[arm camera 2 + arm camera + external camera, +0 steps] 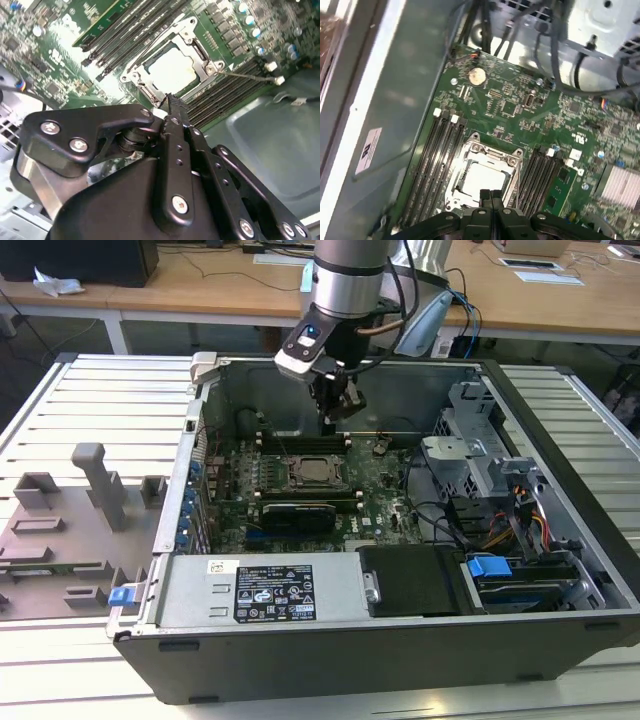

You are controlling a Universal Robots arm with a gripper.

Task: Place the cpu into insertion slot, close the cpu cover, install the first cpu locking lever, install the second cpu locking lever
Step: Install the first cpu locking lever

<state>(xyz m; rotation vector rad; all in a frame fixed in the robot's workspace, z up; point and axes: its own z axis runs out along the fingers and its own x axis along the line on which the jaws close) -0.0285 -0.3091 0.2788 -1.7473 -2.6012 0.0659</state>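
Observation:
The cpu [318, 472] is a silver square lying in the insertion slot on the green motherboard [385, 490]. In both wrist views the cpu [172, 70] [481, 180] shows through the window of the cpu cover [202, 50] [492, 154], a silver frame lying flat down over it. The slot's recess is hidden beneath them. My gripper [336, 423] hangs inside the case just above and behind the socket. Its black fingers [169, 107] [490, 197] are pressed together, shut with nothing between them.
Long black memory slots [432, 160] flank the socket on both sides. The open case's back wall [420, 390] stands behind the gripper. A drive cage with cables [480, 455] is on the exterior view's right, the power supply [265, 590] in front, and a grey fixture [95, 485] outside on the left.

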